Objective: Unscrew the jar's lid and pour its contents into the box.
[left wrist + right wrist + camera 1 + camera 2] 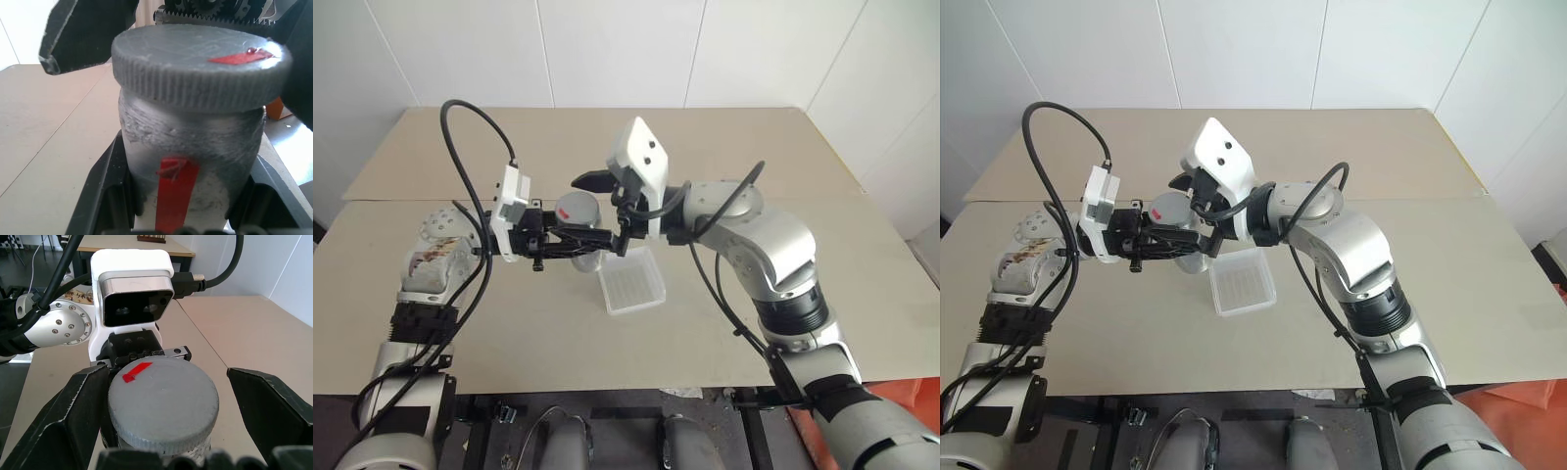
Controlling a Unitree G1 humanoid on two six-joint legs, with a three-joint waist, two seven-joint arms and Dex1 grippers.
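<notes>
Jar upright, clamped in left gripper; lid on top, between wide-open right gripper fingers, untouched.

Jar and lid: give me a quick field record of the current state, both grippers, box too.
jar: held up off the table, upright, body clamped between the left gripper's fingers
lid: grey, still on the jar, red mark on top
left gripper: shut on the jar
right gripper: open, one finger on each side of the lid, gaps visible
box: on the table, below and beside the jar
contents: cannot tell
</notes>
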